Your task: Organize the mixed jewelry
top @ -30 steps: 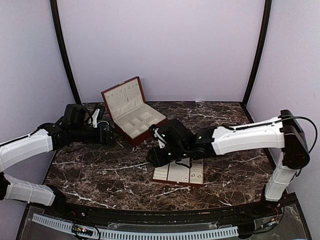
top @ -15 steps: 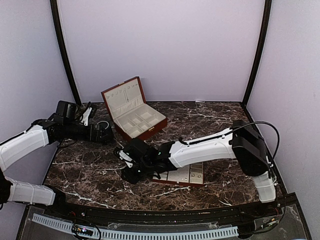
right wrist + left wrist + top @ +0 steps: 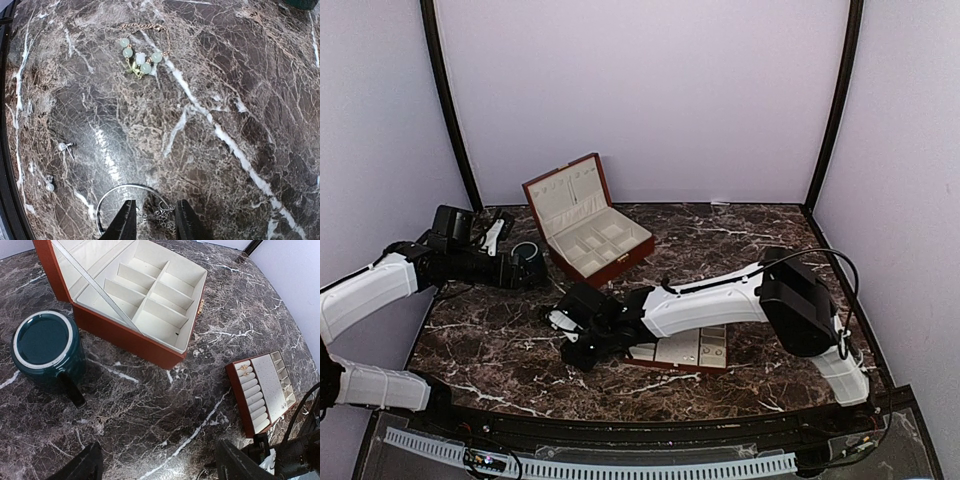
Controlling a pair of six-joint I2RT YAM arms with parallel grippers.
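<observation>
Right end effector [image 3: 154, 216], jaws at a narrow gap, sits directly over the bangle [image 3: 125, 186] and its chain on the tabletop [image 3: 260, 100], bead bracelet [image 3: 140, 60] further ahead, so right arm is nearer; left end effector [image 3: 160, 471] is wide, empty, by the cup [image 3: 42, 340].

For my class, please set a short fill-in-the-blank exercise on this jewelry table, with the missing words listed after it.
1. The lid of the red-brown wooden box stands ____.
2. The beads on the gold-chain bracelet are pale ____.
3. In the right wrist view, ____ pearl studs lie left of the silver bangle, which sits at the right gripper.

Missing words: open; green; two.
</observation>
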